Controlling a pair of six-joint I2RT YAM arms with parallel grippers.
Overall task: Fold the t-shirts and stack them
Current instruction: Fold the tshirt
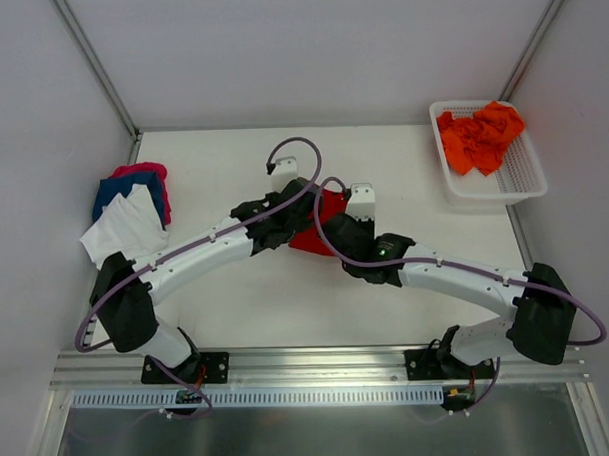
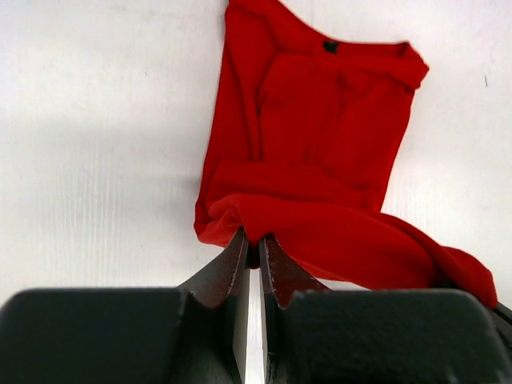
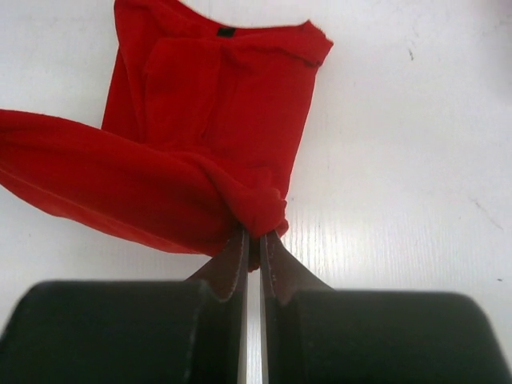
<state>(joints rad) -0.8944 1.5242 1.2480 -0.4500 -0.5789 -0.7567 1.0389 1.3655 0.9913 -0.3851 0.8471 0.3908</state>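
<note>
white tabletop [image 1: 287,299] with pale walls around it fills the top view, where the left arm [image 1: 200,254] and right arm [image 1: 456,273] meet over a deep red soft cloth t-shirt [image 1: 307,236] lying near the middle. a white plastic mesh basket [image 1: 528,185] at the far right holds crumpled bright orange t-shirts [image 1: 478,137], and a loose pile of white, blue and pink tees [image 1: 132,209] sits at the far left edge. from the left wrist, the left gripper [image 2: 252,242] is pinched tight on a bunched corner of the red shirt's near hem. the rest of the cloth spreads flat toward the collar with its small dark label [image 2: 330,46], and both side edges are turned in. from the right wrist, the right gripper [image 3: 254,234] is clamped just as narrowly on the opposite hem corner, with the hem sagging in a roll between the two grippers. the step looks like the crosswise fold, hem to collar. to do it well, the two grippers should rise together, draw slightly apart so the hem goes taut, and travel at one pace toward the collar. they should let go only once the edge lies square on the cloth, or the fold will skew.
</note>
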